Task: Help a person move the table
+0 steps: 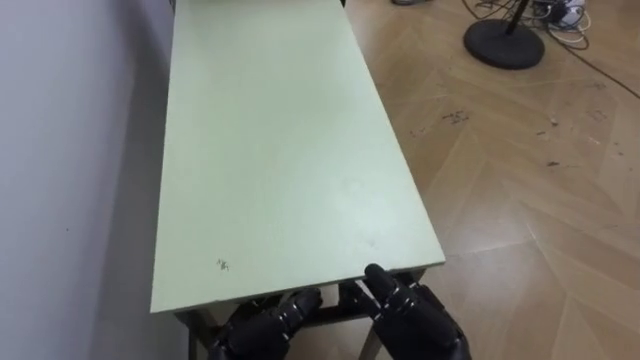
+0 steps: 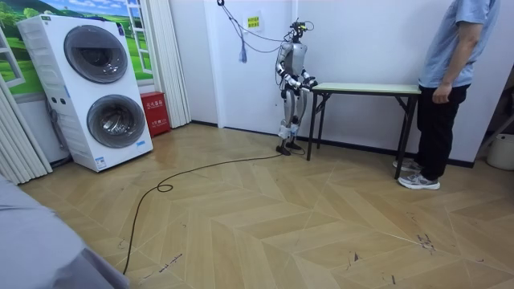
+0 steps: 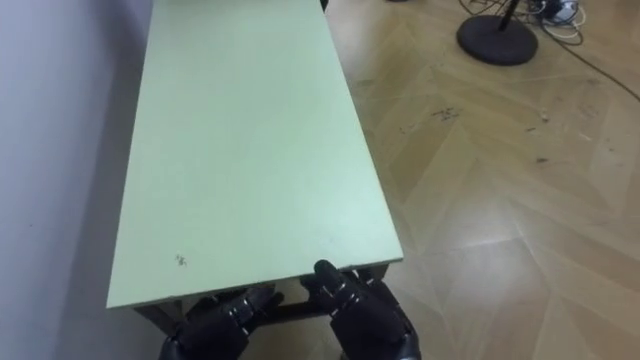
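Bench (image 1: 270, 150) along the left wall (image 1: 60, 150); left robot hand (image 1: 262, 325) and right robot hand (image 1: 415, 318) at its near edge, grasp cannot be told; person (image 2: 450, 80) at far end; lift level, both sides together, matching the person's pace.

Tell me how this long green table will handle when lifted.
Probably stiff: the table has a flat top on thin dark legs. Being long, it would likely tilt if raised at one end alone. Its smooth top looks slippery to grip.
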